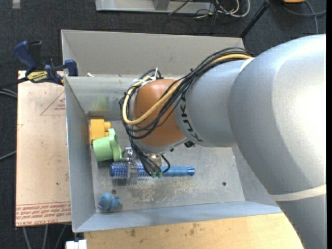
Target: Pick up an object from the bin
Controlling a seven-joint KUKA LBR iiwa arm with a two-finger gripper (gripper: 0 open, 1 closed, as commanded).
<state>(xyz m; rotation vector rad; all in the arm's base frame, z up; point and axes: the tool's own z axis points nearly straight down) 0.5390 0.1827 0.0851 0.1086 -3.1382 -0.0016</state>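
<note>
Hand (139, 166) sits low over the blue brush (177, 171), which lies flat across the near-middle of the bin (207, 188), bristle head to the left and handle pointing right. The orange wrist cover (155, 113) blocks the view, so can't tell if the hand is open or closed, or whether it has the brush at all. Risks as I see them: contact looks to be at the head-handle junction, off-centre, so the long handle could droop and pivot out on lift; soft bristles give poor purchase; green plastic piece (106, 148) with the yellow block (98, 127) sits just behind the left end of the head and could get nudged or pinched in
</note>
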